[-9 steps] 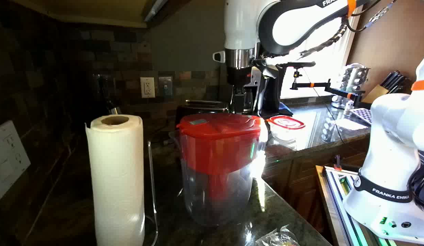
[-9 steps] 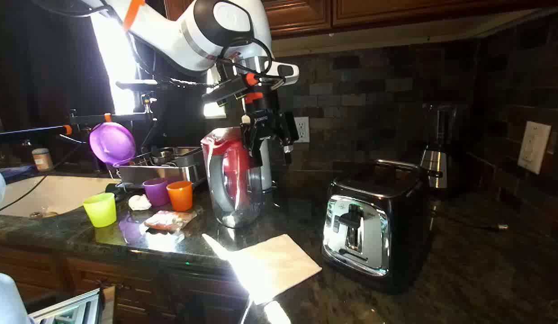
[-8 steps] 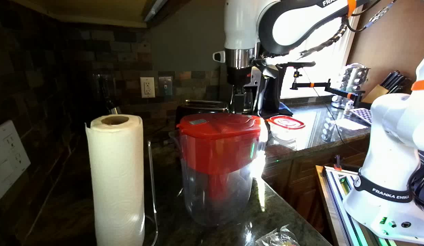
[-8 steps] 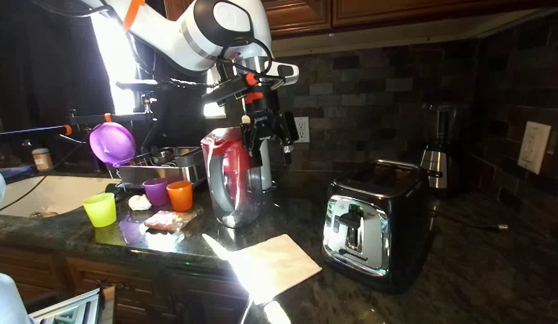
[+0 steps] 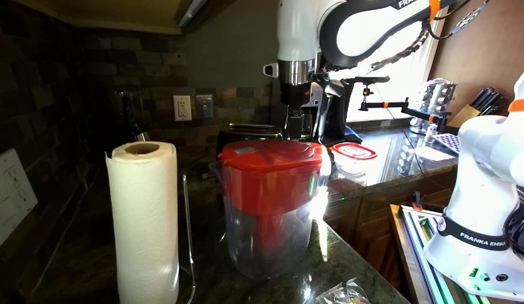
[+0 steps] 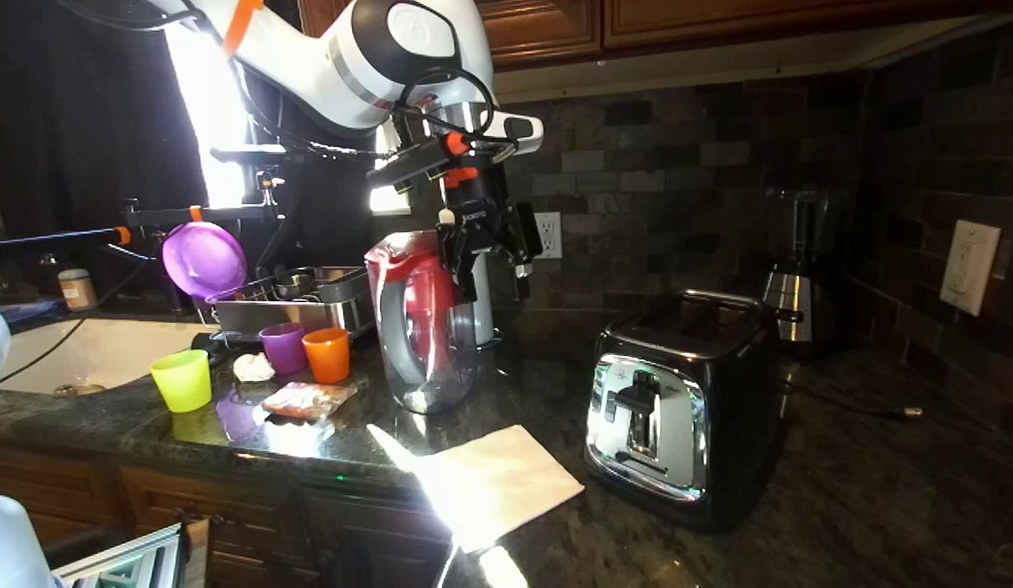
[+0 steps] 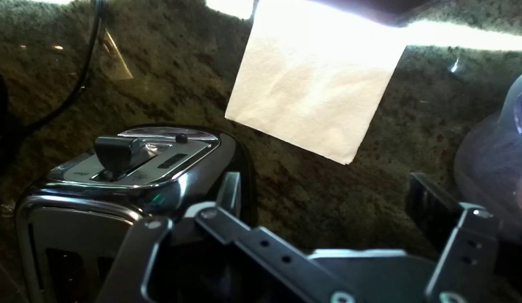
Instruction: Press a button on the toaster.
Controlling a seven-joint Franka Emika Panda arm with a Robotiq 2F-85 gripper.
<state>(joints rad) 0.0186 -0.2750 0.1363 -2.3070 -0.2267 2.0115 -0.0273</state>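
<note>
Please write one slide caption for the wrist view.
Open gripper above the counter; toaster with its lever at frame left, pale sheet at top.

Toaster [image 6: 688,408] and pitcher [image 6: 422,327] stand apart, the dim gap seemingly passable.

Kitchen, sink [image 6: 122,349], wooden cabinets [image 6: 547,28], toaster [image 6: 685,408], knife block [image 5: 465,113], paper-towel roll [image 5: 143,223]

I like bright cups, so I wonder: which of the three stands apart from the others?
The yellow-green cup, leftmost in an exterior view; the purple cup and orange cup look close together, overlapping there.
</note>
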